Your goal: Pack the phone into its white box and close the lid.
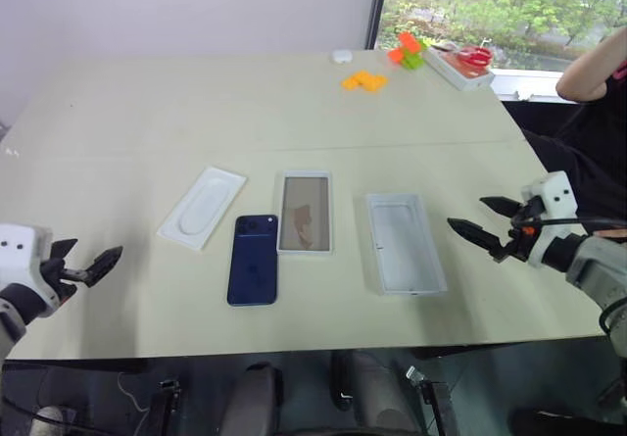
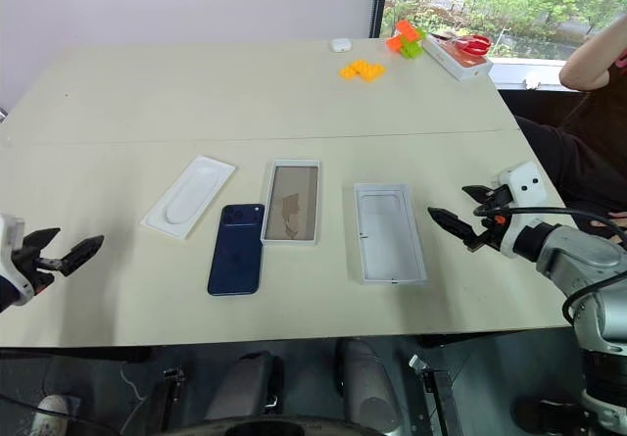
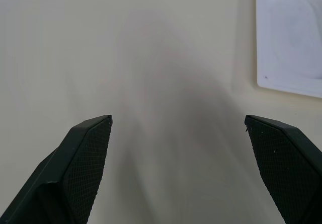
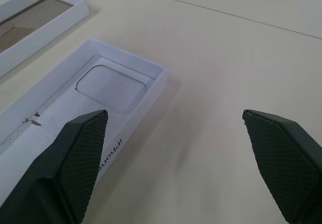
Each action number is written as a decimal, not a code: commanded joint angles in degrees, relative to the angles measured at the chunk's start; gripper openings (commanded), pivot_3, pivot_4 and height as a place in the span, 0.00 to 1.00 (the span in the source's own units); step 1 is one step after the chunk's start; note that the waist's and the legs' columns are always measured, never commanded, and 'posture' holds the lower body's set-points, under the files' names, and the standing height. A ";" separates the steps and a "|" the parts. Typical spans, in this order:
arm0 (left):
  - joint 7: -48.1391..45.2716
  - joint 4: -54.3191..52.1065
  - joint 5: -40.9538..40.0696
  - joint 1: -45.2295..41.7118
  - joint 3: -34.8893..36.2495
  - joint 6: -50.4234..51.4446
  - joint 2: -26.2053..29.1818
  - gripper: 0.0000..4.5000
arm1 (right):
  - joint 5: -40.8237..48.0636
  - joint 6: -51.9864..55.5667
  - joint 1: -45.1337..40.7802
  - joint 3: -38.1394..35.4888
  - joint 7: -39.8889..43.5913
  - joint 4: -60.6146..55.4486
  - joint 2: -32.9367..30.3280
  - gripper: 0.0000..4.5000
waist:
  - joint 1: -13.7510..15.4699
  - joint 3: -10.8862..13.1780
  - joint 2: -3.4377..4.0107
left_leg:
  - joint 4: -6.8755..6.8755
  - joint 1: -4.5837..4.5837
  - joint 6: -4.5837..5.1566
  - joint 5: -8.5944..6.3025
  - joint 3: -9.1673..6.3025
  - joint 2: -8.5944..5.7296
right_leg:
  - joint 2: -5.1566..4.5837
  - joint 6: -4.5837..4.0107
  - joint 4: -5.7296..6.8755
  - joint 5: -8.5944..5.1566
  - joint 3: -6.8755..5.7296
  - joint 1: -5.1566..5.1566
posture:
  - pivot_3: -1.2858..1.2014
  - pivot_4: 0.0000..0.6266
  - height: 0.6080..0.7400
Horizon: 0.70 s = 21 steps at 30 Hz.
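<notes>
Beige tabletop (image 1: 127, 113) carries four items in a row at centre frame in the left eye view: a white moulded insert (image 1: 202, 207), the navy phone (image 1: 254, 259) lying back-up just beside it, the white box (image 1: 305, 212) with a shiny floor, and the lid (image 1: 405, 242) lying inner face up. All four lie apart from both end effectors. Left end effector (image 1: 86, 266) sits at lower left, right end effector (image 1: 482, 218) at centre right; both are spread wide and empty.

Left wrist view: the black fingers (image 3: 83, 168) stand wide apart over bare tabletop, with the insert at upper right.

Right wrist view: the fingers (image 4: 75, 158) stand wide apart, holding nothing; the lid lies at lower left, the white box at upper left.
</notes>
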 commanded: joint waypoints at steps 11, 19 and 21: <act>4.64 -6.01 -3.65 -0.25 2.89 2.28 -2.76 0.99 | -1.44 -3.33 -6.17 3.08 0.56 2.28 0.54 1.00 | -0.24 0.00 0.00 | 0.00 -0.01 0.00 0.00 0.04 0.01 | 0.04 0.00 0.03 0.01 0.05 0.00 | 0.52 0.24 0.99; 6.89 -9.53 -5.19 -0.41 0.97 3.50 -5.30 0.99 | -2.24 -4.28 -7.04 4.51 -0.56 1.74 1.81 1.00 | -0.15 -0.01 -0.01 | 0.01 -0.02 0.00 0.00 0.06 -0.01 | 0.01 -0.01 0.03 0.02 0.07 0.01 | 0.52 0.24 0.99; 7.69 -10.41 -5.36 -1.01 0.41 4.01 -5.90 0.99 | -2.76 -4.45 -8.05 5.23 -0.93 1.97 2.49 1.00 | -0.32 -0.01 -0.01 | 0.01 -0.03 0.00 0.00 0.06 -0.01 | 0.02 0.00 0.04 0.02 0.08 0.02 | 0.52 0.24 0.99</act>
